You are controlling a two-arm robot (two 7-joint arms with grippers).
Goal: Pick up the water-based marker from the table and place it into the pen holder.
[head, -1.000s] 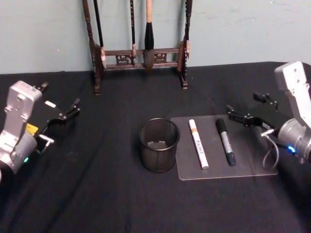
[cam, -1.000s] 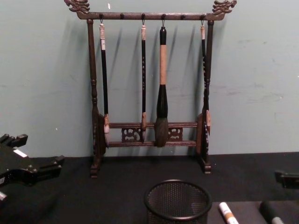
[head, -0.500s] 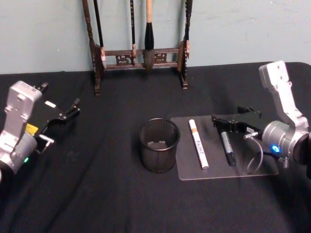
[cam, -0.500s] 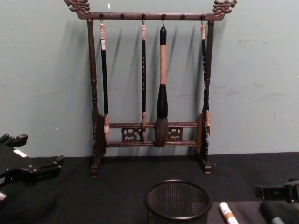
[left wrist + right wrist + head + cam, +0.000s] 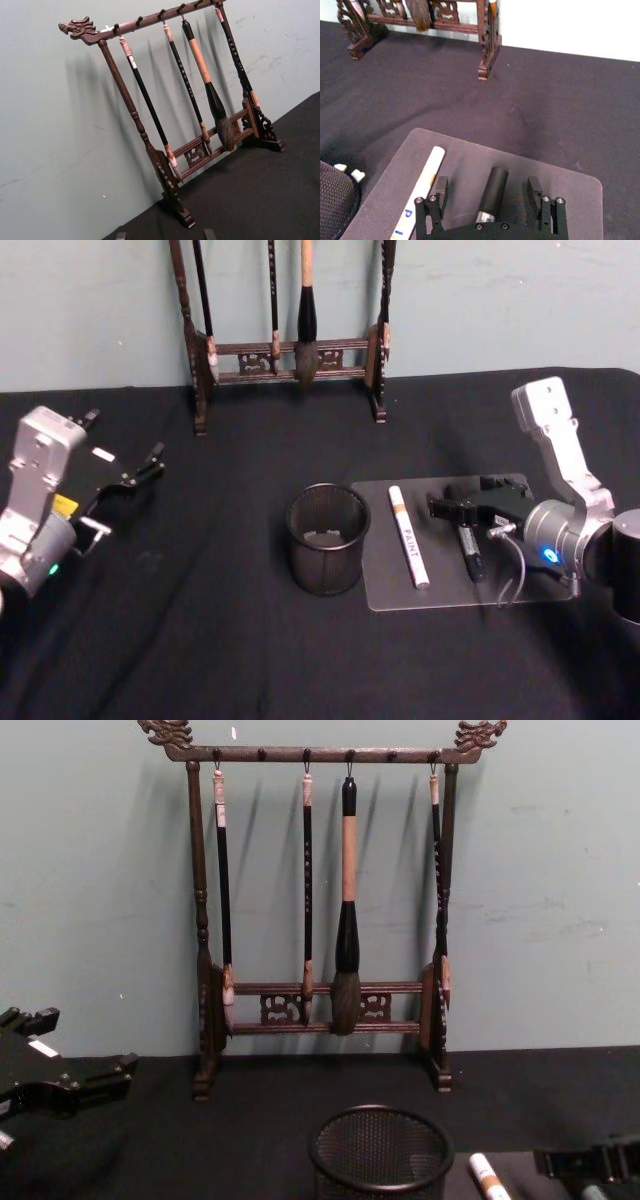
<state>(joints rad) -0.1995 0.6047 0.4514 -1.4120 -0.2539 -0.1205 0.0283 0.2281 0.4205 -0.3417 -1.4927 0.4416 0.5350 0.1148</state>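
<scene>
The water-based marker (image 5: 472, 552), black with a grey barrel, lies on a translucent mat (image 5: 520, 590) to the right of the pen holder (image 5: 328, 540), a round black mesh cup. My right gripper (image 5: 445, 502) is low over the mat, open, with its fingers on either side of the marker's far end. In the right wrist view the marker's black cap (image 5: 493, 190) lies between the two fingers (image 5: 439, 187), apart from both. The chest view shows the pen holder (image 5: 380, 1152) and the right gripper (image 5: 590, 1160) at the lower right. My left gripper (image 5: 140, 472) stays parked at the far left, open.
A white marker labelled PAINT (image 5: 407, 536) lies on the mat between the pen holder and the black marker. A tall dark wooden brush rack (image 5: 285, 350) with hanging brushes stands at the back against the wall. A black cloth covers the table.
My right gripper has come leftward and down from the mat's right edge until its open fingers straddle the black marker's far end. The left arm has not moved.
</scene>
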